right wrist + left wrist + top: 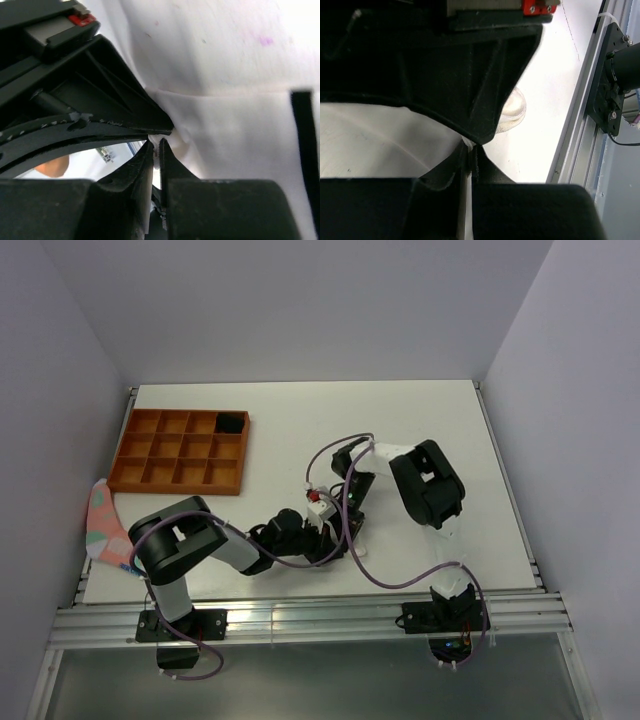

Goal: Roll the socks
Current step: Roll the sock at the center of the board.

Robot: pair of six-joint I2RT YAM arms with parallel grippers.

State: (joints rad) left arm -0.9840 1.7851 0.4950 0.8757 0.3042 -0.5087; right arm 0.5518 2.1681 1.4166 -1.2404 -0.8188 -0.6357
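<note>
Where the two arms meet over the near middle of the table [420, 430], the white sock [235, 130] is held up between them, one black cuff stripe [302, 150] showing at its right side. The left gripper [471, 148] is clenched, a thin white sliver of the sock between its tips. Facing it and almost touching, the right gripper [156, 143] is letting go of a fold of the same sock. At the table's left edge lies a pink fabric piece [100, 525]. Farther back on the left sits an orange tray [125, 455], a black bundle [231, 422] in its far right compartment.
</note>
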